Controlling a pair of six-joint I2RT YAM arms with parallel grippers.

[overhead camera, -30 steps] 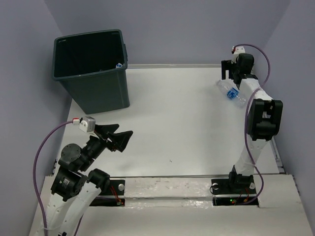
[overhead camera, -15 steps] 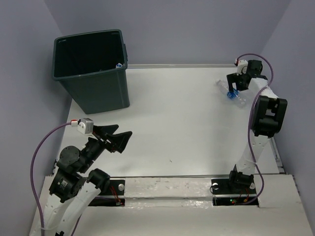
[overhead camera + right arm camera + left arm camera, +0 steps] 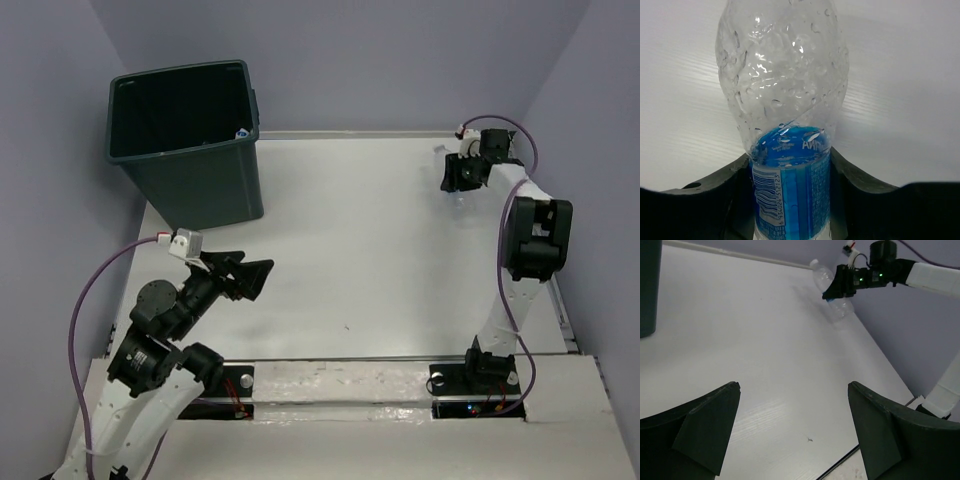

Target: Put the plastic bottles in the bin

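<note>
The right gripper is clamped on the blue label of the clear plastic bottle. The bottle's long axis runs out between the fingers, its clear dimpled end pointing away from the wrist. The label shows a barcode, its digits large enough to read, and the bottle is well right of the bin; the left gripper gapes, holding nothing.

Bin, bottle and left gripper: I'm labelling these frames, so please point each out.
bin (image 3: 200,185), top external view, front wall.
bottle (image 3: 785,100), right wrist view, clear crinkled body.
left gripper (image 3: 792,387), left wrist view, midway between its fingertips.
</note>
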